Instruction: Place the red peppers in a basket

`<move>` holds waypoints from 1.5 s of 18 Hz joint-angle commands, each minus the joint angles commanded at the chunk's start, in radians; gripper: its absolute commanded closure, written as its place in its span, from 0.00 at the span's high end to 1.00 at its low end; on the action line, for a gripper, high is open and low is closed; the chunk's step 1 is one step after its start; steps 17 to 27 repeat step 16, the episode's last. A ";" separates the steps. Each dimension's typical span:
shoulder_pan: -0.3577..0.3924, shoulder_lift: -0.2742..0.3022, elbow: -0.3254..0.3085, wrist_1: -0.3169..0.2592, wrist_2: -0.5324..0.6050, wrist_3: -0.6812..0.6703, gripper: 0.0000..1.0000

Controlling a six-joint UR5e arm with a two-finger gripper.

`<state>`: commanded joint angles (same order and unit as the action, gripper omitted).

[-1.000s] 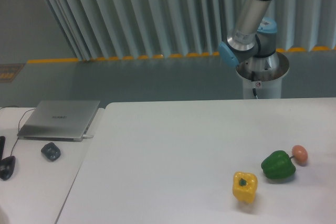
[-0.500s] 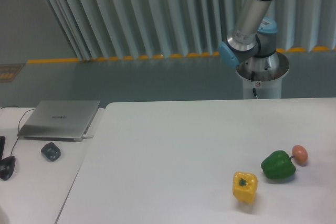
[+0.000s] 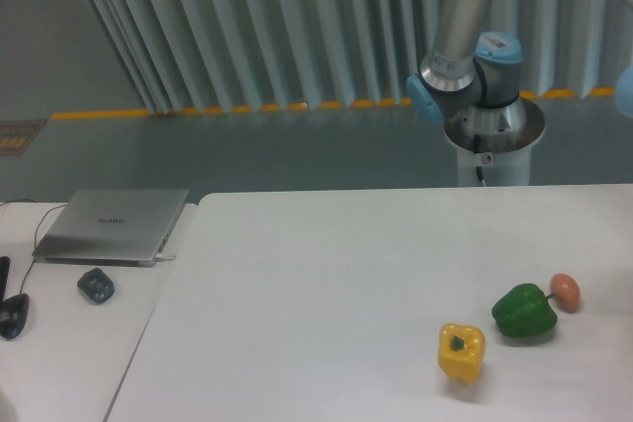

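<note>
**A:** Start at the near edge. What is there to work with?

**B:** On the white table, taking its middle as the dial's centre, a yellow pepper lies at about 5 o'clock. A green pepper sits just beyond it at 4 o'clock. Touching the green one's far right side, or very nearly, is a small orange-pink round thing, too small to name.

**A:** And the red pepper?

**B:** Nowhere in view, and neither is a basket. That little round thing is much smaller than a pepper, so I wouldn't take it for one.

**A:** What about the left?

**B:** A closed laptop at 9 o'clock on the side desk, with a dark mouse nearer than it. Neither matters for this job.

**A:** And the far side?

**B:** The arm rises from its pedestal at about 1 o'clock, beyond the table's far edge, and runs out of the top of the frame. The gripper is out of sight, so I can't tell whether its fingers are apart, together or holding anything.

**A:** So how should this step go?

**B:** My guess is it's still the approach. The red pepper has to be located first. The descent should then stay well clear of the yellow and green peppers, coming down from above, not sweeping across. A glossy, rounded pepper wants the fingers spread wide and closed across its broadest part.
</note>
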<state>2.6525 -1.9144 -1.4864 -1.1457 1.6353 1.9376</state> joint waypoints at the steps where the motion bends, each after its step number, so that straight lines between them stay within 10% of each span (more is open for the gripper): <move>1: -0.021 0.002 0.000 -0.003 0.001 -0.029 1.00; 15: -0.143 0.054 -0.058 -0.172 -0.161 -0.172 1.00; 27: -0.144 0.054 -0.058 -0.170 -0.161 -0.173 1.00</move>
